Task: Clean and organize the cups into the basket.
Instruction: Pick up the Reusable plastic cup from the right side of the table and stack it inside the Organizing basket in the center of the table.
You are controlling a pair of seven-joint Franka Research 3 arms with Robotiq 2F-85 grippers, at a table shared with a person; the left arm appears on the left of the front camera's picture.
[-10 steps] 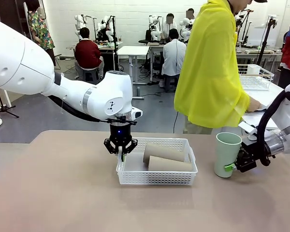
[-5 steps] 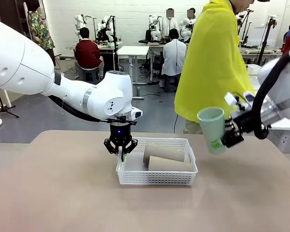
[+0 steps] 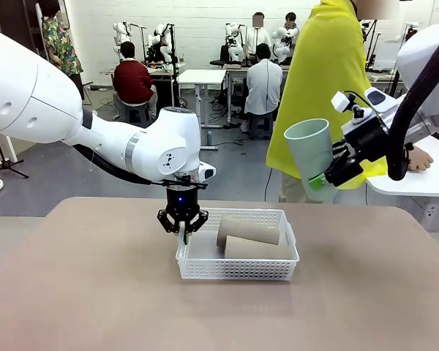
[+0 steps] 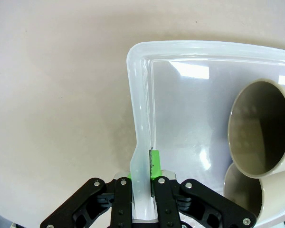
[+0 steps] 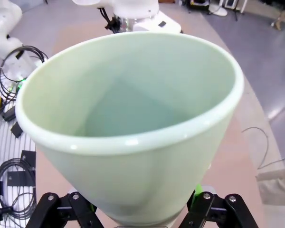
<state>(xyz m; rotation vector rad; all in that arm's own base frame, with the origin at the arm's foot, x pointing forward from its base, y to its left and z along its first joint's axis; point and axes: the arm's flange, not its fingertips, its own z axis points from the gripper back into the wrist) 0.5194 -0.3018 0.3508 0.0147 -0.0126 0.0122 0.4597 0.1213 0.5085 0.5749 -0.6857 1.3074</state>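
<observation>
Two tan cups (image 3: 247, 231) already lie on their sides in the white basket (image 3: 234, 269) at mid-bench, so from the front only the mint cup (image 3: 308, 148) is left to place. It hangs tilted, high above the bench (image 3: 95, 292) and off to the basket's right. The right arm's fingers (image 3: 324, 175) clasp it low, near its base. The left arm's fingers (image 3: 183, 229) are pinched shut on the basket's left short rim. A person in yellow (image 3: 318, 80) stands just behind the raised cup, and a wide swing might brush them.

From the left wrist, that pinch bites only a thin strip of rim (image 4: 138, 118). Both tan cup mouths (image 4: 263, 128) crowd one side of the floor. I reckon room for a third is tight: if the mint cup lands on the others or on the rim, the knock may twist the basket out of that small grip.

From the right wrist, the mint cup's broad mouth (image 5: 128, 85) looms, with the fingers spread wide around its narrow end. Held so low, a tall tapered cup looks top-heavy, and it could pivot or slide free as the wrist turns to lay it down.
</observation>
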